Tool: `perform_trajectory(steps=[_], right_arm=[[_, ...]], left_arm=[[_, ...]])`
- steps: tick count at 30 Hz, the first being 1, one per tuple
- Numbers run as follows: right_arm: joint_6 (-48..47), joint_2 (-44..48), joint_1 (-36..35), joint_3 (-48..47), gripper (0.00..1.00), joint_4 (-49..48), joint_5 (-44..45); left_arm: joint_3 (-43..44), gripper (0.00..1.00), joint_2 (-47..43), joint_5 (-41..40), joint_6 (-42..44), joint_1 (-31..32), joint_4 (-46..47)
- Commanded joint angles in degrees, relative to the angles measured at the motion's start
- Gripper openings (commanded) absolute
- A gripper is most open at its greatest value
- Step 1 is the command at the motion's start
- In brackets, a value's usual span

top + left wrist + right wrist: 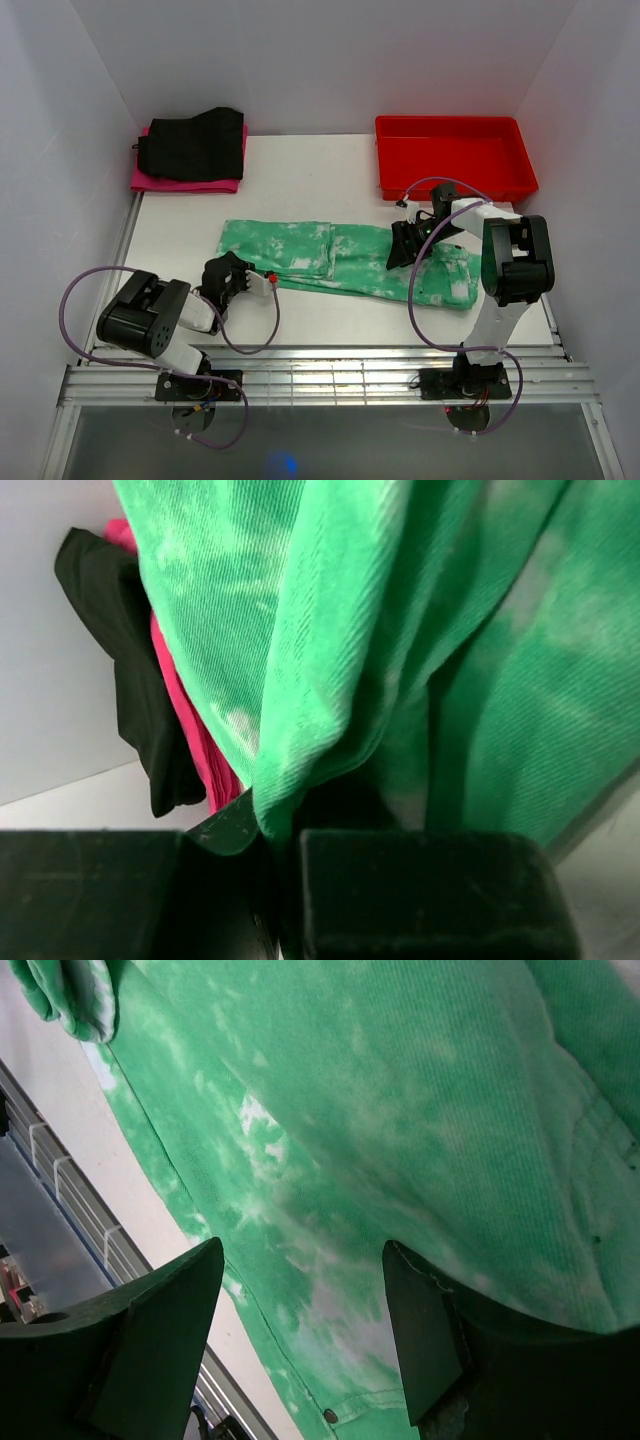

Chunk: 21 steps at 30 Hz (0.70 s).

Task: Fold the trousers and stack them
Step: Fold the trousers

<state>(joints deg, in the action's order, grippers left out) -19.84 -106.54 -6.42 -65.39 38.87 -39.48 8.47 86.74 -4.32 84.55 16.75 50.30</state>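
**Top external.**
- The trousers point(340, 262): lying lengthwise across the middle of the table point(310, 170), left part already doubled over, right part reaching toward the right edge.
- Left gripper point(250, 281): at the trousers' near left hem.
- Right gripper point(405, 245): over the right part of the trousers.
- Black garment point(192, 145) on pink garment point(185, 185): far left corner.
- Red tray point(450, 120): far right corner.

**Left wrist.**
- Left gripper point(285, 845): jaws nearly together, apparently pinching a hanging fold of the trousers point(330, 630).
- Check that you hold every layer before you carry it.

**Right wrist.**
- Right gripper point(300, 1255): jaws spread wide and holding nothing, with the trousers point(400, 1110) just beyond.
- Come down on the hem edge rather than mid-panel.
- Close fully, then lift both ends together so the fold lands square.
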Motion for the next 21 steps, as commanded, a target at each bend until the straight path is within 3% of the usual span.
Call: perform_trajectory(steps=[1, 12, 15, 16, 17, 18, 21], right_arm=[[-2.3, -3.2, 0.8, 1.7, 0.72, 0.0, 13.6], [-2.2, -3.9, 1.0, 1.8, 0.72, -0.4, 14.3], [-2.3, -4.0, 1.0, 1.4, 0.71, -0.1, 13.9], [-2.3, -3.9, 1.0, 1.2, 0.71, 0.1, 13.7], [-2.4, -3.9, 1.0, 1.0, 0.71, 0.2, 13.6], [-2.6, -3.8, 1.0, 0.8, 0.71, 0.6, 13.4], [-2.7, -3.1, 0.9, 0.3, 0.71, 0.6, 12.9]], left_arm=[[1.2, 0.02, 1.3, -4.6, 0.4, -2.8, -0.2], [-1.8, 0.15, -6.8, 3.3, 1.5, -6.0, -3.8], [-3.0, 0.28, -7.2, 4.2, 2.5, -6.0, -3.9], [-3.4, 0.35, -7.5, 4.2, 2.7, -6.0, -3.9], [-3.8, 0.50, -7.8, 4.4, 2.9, -6.0, -4.2], [-3.9, 0.56, -8.4, 6.2, 2.9, -6.1, -4.8], [-3.4, 0.61, -15.0, 8.9, 2.3, -6.1, -13.7]])
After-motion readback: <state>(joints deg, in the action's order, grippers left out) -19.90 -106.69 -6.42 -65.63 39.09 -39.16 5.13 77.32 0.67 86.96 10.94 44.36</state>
